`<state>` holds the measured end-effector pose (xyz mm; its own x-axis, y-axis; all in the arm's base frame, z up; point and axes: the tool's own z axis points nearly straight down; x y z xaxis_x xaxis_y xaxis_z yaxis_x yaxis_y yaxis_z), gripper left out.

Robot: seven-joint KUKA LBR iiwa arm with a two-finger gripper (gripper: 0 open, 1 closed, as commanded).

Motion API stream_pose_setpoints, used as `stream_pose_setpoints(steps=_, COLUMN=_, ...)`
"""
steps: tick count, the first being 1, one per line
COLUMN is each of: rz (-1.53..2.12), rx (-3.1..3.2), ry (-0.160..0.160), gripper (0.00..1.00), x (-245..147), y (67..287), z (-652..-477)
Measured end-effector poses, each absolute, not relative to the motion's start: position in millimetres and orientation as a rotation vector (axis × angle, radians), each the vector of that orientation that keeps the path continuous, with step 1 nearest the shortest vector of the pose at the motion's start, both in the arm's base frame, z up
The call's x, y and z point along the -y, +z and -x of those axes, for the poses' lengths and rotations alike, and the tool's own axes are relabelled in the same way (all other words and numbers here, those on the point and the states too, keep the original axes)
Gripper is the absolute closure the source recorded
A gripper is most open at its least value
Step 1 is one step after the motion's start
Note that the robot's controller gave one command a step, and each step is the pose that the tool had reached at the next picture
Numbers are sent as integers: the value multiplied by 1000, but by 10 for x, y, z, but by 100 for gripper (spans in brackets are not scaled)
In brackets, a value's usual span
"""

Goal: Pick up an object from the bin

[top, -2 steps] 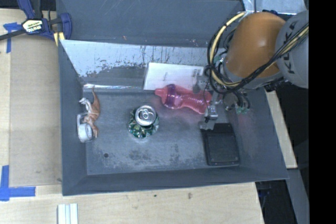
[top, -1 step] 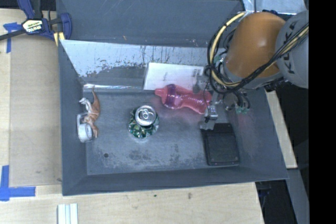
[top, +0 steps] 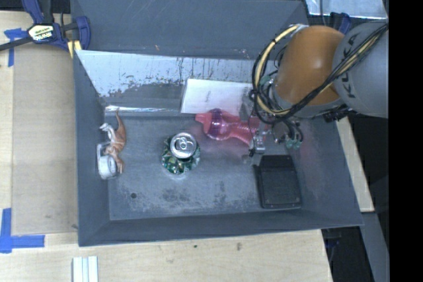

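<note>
The bin (top: 89, 142) looks like grey metal with a matt coat, and the wall behind the gripper (top: 261, 142) is scuffed down to bright scratches. Right up against the gripper there's a pink thing (top: 221, 125), smooth glossy plastic by the look of it. Further out on that same side is a crushed can (top: 181, 154) with a shiny metal top. Just on the gripper's near side sits a flat black block (top: 279, 185), dull and matt. The white sheet (top: 211, 97) behind looks like plain paper. The orange cover (top: 310, 69) above the gripper is smooth with a soft sheen.
</note>
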<state>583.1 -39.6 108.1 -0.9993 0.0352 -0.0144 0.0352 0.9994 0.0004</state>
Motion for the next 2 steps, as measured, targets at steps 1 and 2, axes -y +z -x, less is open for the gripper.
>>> stream_pose_setpoints(steps=1, rz=-239, rx=-3088, ry=-2, gripper=0, x=325, y=869, z=-5953)
stream_pose_setpoints(steps=2, rz=-236, rx=-3122, ry=-1, gripper=100, x=347, y=947, z=-5827)
